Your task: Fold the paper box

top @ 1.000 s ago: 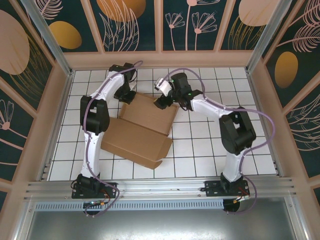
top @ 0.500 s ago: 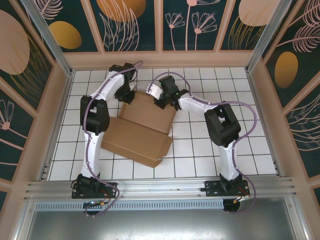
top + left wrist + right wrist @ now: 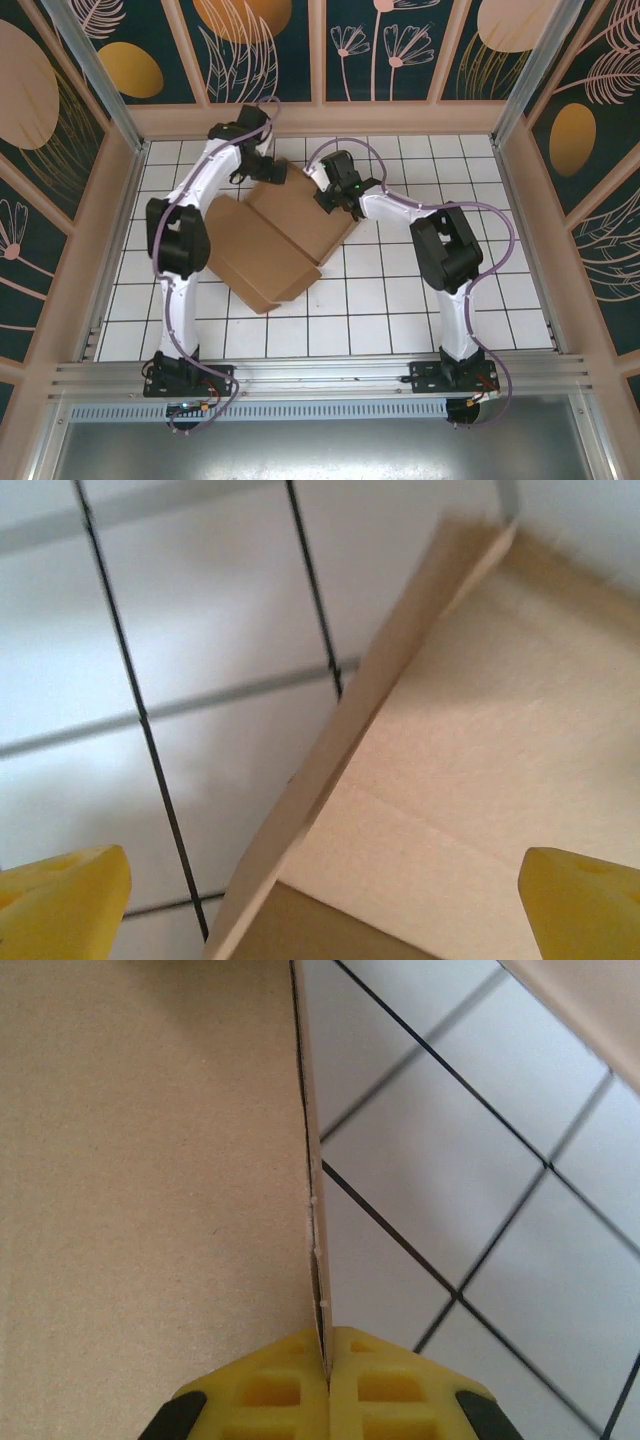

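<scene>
A: Right wrist view: right gripper (image 3: 328, 1348) clamped on the paper box (image 3: 150, 1160) edge.
B: Left gripper (image 3: 320, 905)?
A: Spread wide, gripping nothing, over a box flap. Box lies mostly flat on the tiled table (image 3: 400, 320), left of centre.

You have a white tiled floor (image 3: 380, 310) with thin dark lines under the left pincer (image 3: 268, 170) and the right pincer (image 3: 333, 198). Just beyond both, a pale ledge (image 3: 400, 119) foots the walls (image 3: 430, 50): dark teal panels with orange discs and pale flowers, framed in light strips. Well back on the pincers' near side runs a metal rail (image 3: 320, 372). The light is soft and even.
</scene>
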`<state>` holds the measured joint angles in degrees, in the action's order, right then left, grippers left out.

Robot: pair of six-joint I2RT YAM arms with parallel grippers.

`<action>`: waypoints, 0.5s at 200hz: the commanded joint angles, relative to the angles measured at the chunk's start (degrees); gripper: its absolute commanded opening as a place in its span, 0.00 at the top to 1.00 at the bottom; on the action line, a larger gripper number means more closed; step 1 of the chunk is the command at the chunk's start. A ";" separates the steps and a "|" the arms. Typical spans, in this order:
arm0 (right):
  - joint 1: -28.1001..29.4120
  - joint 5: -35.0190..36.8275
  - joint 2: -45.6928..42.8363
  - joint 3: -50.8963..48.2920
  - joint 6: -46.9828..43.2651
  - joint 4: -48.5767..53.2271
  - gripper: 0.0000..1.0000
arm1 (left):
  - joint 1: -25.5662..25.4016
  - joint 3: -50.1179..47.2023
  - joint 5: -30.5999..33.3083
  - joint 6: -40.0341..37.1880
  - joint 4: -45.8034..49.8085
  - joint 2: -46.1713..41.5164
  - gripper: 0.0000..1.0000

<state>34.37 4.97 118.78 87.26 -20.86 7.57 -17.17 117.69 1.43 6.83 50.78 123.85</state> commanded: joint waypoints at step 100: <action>-1.48 9.61 -23.09 -31.56 65.43 -7.88 0.98 | 0.78 -50.45 8.46 16.63 -46.06 -47.30 0.01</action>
<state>30.04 12.78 100.22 61.23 29.61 7.77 -16.71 73.28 7.20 20.18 9.34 80.34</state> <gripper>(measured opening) 0.045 0.988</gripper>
